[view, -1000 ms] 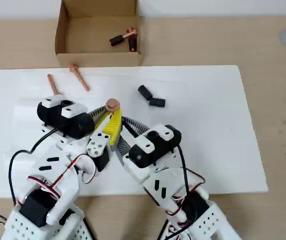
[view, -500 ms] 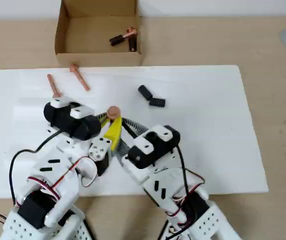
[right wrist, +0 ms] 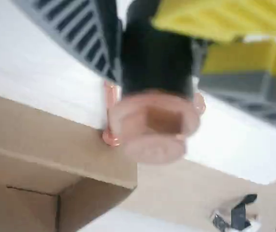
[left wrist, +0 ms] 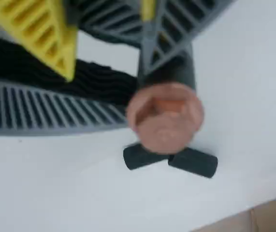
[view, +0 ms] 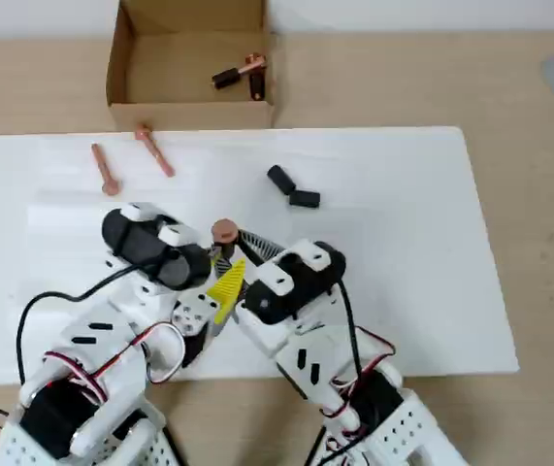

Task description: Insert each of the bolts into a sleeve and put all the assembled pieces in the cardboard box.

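The right end effector (right wrist: 153, 53) pinches one dark sleeve over the white sheet (view: 403, 291), the left end effector's fingers open beside it. A copper bolt (view: 224, 231) sits in its top. Farther out, two loose sleeves (view: 279, 179) lie touching. Two loose bolts (view: 105, 167) lie near the cardboard box (view: 116, 68), which holds assembled pieces (view: 240, 73) on the table (view: 529, 97).

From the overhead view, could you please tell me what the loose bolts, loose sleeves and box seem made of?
Loose bolts: copper-toned, dull sheen; metal or coloured plastic, unclear. Loose sleeves: matte black, probably plastic or rubber. Box: plain brown cardboard, matte, with folded walls.
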You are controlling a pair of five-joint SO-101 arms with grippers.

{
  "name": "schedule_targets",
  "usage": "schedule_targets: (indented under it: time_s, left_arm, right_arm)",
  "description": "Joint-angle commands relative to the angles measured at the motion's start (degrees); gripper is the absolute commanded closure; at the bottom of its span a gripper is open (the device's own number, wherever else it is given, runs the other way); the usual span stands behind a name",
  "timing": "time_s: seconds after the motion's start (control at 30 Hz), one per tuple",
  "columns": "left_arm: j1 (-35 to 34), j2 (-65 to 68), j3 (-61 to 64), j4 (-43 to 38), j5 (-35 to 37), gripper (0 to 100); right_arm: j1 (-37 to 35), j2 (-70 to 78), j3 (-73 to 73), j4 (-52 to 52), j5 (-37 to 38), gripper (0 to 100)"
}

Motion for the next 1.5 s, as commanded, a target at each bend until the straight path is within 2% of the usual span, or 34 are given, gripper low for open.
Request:
schedule_targets:
  time_s: [0.0, 0.17, 0.3, 0.5, 0.67, 0.83, 0.93, 1.03, 1.2, 1.47]
  left_arm:
    - [-3.6, 0.22, -1.67, 1.85, -2.46, 89]
    - [-12.48, 0.22, -6.24, 1.58, -5.36, 89]
    - [-18.99, 0.22, -7.56, 1.41, -5.63, 89]
    - [-26.9, 0.22, -10.02, 1.41, -5.19, 89]
    - [-33.67, 0.31, -7.21, 0.88, -5.19, 89]
    - [-42.9, 0.31, 5.45, -9.85, -3.96, 89]
    - [-48.09, 0.31, 10.73, -16.53, 3.08, 89]
    - [-50.2, 0.22, 12.31, -17.76, 6.68, 89]
    - [-50.64, 0.22, 14.33, -17.67, 6.51, 89]
    - [-50.73, 0.22, 19.08, -17.76, 6.51, 89]
  right_arm:
    - [0.57, -9.1, -0.22, -1.32, -0.35, 98.7]
    - [1.8, -8.84, -0.4, -1.23, 0.0, 98.7]
    - [3.38, -5.58, -0.22, -0.79, 7.82, 98.7]
    - [6.81, -0.13, 0.04, -7.21, 14.07, 98.7]
    - [12.09, 5.49, -2.77, -12.04, 16.35, 98.7]
    - [13.41, 17.36, -14.2, -12.22, 16.35, 98.7]
    - [13.41, 28.18, -22.64, -12.31, 16.44, 98.7]
    - [13.41, 38.9, -30.55, -12.4, 16.53, 98.7]
    - [13.23, 53.23, -40.66, -16.88, 19.16, 98.7]
    - [14.73, 73.27, -55.52, -17.23, 20.22, 98.7]
